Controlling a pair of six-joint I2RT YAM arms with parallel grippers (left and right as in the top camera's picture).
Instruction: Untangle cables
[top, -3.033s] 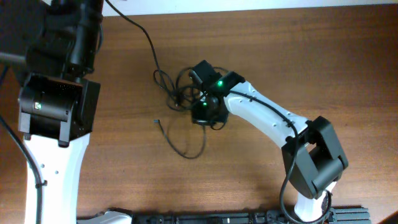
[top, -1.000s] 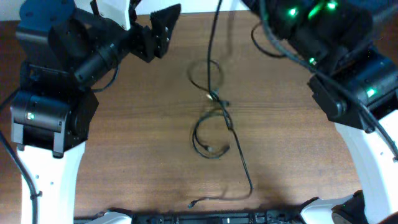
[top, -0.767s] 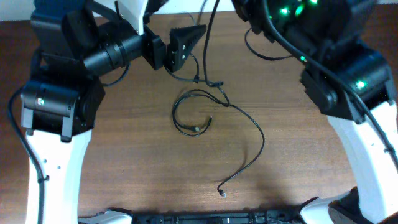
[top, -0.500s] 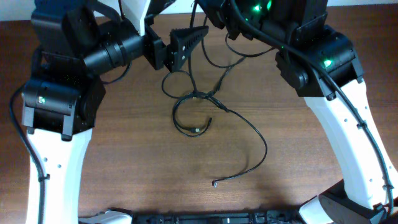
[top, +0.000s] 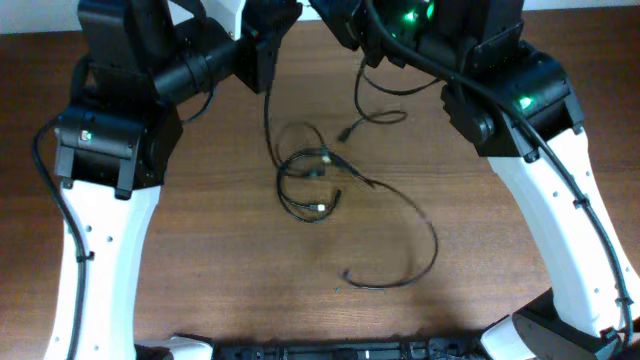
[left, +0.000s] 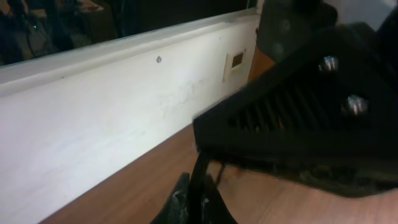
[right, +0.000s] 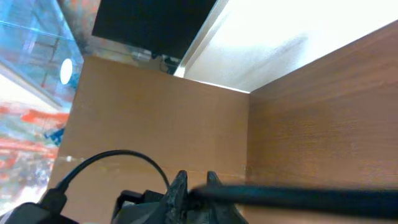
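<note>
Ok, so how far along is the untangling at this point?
Roughly partway. Done: one long strand lies spread out away from the clump. In hand: the left claw and right claw each pinch a black cord, held up above the cables. Left: the knot joins them, with loops around it, so no cable looks fully separate yet.

The cables (top: 312, 182) sprawl over the middle of the table (top: 210, 265), one strand looping toward the front edge — others rise to the left arm (top: 125, 110) and right arm (top: 515, 95), which crowd the back. Bare wood lies open either side of the tangle.
</note>
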